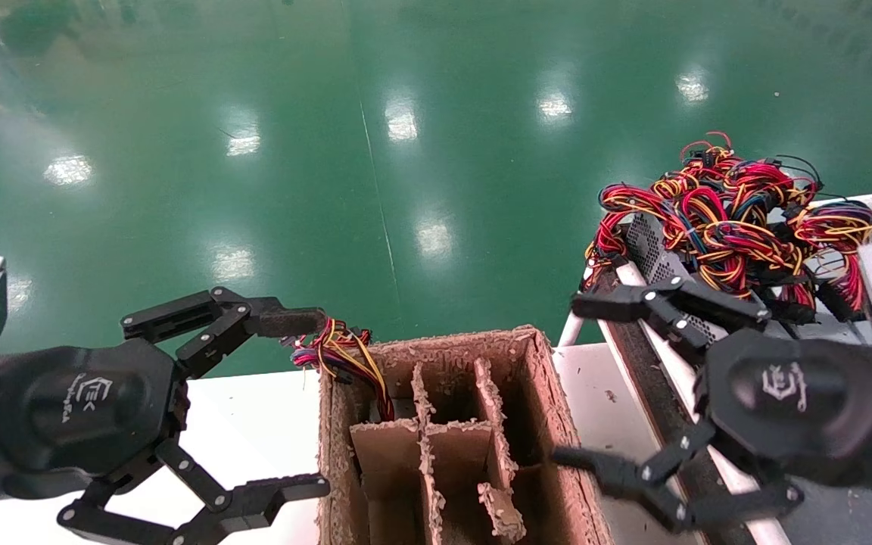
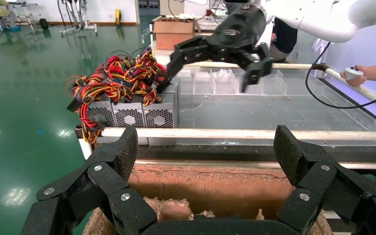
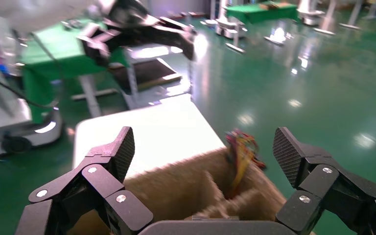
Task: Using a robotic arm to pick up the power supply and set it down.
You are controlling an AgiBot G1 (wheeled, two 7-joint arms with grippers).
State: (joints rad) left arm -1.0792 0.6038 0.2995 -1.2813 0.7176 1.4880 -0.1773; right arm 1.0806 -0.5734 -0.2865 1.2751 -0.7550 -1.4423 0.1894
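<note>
Right tool, jaws wide apart and holding nothing, hovers just beside the grey power supply under looped wires. Left tool, likewise spread and holding nothing, flanks the cardboard box.

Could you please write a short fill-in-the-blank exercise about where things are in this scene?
1. The divided cardboard box sits between the left end effector and the ____ end effector.
2. The fingers of both end effectors are spread ____.
3. A bundle of coloured wires hangs over the box's far ____ corner.
4. The grey power supplies stand on the robot's ____ side.

Missing words: right; open; left; right
</note>
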